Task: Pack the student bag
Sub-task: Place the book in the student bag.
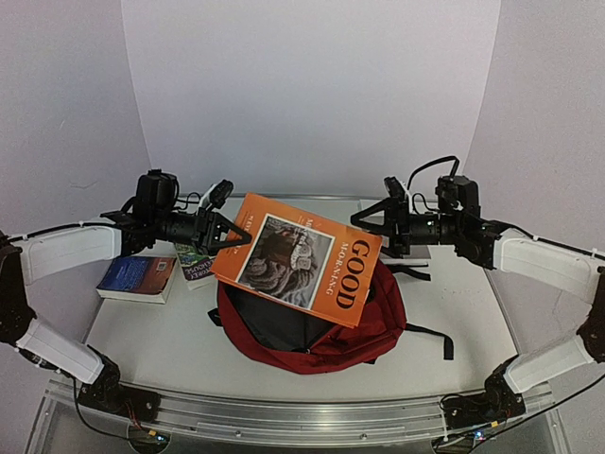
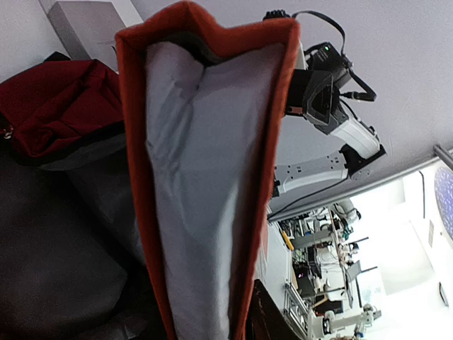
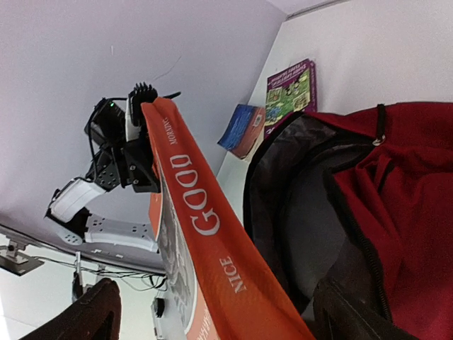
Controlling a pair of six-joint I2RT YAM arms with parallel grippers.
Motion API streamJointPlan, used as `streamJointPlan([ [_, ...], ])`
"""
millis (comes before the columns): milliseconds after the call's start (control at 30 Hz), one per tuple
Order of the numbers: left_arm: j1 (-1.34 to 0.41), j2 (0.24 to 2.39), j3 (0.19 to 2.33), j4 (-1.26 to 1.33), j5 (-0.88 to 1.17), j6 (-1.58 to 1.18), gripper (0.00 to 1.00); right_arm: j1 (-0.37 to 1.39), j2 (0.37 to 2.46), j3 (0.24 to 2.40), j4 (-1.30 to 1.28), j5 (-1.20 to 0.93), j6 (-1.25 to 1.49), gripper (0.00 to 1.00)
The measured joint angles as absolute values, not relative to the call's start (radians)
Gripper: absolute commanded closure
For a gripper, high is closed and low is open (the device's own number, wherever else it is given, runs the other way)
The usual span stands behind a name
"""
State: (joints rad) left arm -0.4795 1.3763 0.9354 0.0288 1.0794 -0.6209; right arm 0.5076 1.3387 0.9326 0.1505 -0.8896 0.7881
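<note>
On the white table (image 1: 161, 340), in the middle, close to the arms: one student bag (image 1: 312, 333), open. Just above: one orange book (image 1: 298, 257), pinched by the left gripper (image 1: 227, 238); right gripper (image 1: 367, 220) spread wide, empty. Further left: two more, a blue book (image 1: 137, 277) and a purple book (image 1: 194, 266). Behind: pale walls (image 1: 312, 95).

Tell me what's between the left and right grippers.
The orange book, clamped at one edge by the left gripper, fills that gap above the student bag; the right gripper is open. Clearest in the top view.

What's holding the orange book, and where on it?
The left gripper is shut on the orange book at its edge nearest that arm, above the open student bag. The right gripper is open, gripping nothing.
</note>
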Motion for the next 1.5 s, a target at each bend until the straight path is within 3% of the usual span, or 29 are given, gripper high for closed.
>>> streamJointPlan([
  [500,-0.331,1.038,0.862,-0.293,0.705,-0.754,0.87,0.534,1.297,0.890,-0.074,-0.556,0.602,0.02],
  [633,-0.320,0.998,0.862,-0.396,0.653,-0.775,0.87,0.565,1.301,0.887,-0.118,-0.503,0.564,0.08],
  [800,-0.314,0.966,0.858,-0.482,0.618,-0.806,0.86,0.622,1.367,0.891,-0.130,-0.453,0.527,0.28],
  [967,-0.313,0.936,0.824,-0.513,0.616,-0.833,0.86,0.674,1.470,0.930,-0.152,-0.400,0.520,0.74],
  [1100,-0.313,0.932,0.785,-0.529,0.617,-0.848,0.85,0.698,1.481,0.986,-0.168,-0.362,0.526,0.95],
  [1167,-0.313,0.931,0.768,-0.532,0.619,-0.855,0.85,0.711,1.474,1.029,-0.174,-0.343,0.541,1.00],
  [1500,-0.313,0.997,0.731,-0.452,0.662,-0.865,0.84,0.764,1.388,1.193,-0.198,-0.344,0.560,1.00],
])
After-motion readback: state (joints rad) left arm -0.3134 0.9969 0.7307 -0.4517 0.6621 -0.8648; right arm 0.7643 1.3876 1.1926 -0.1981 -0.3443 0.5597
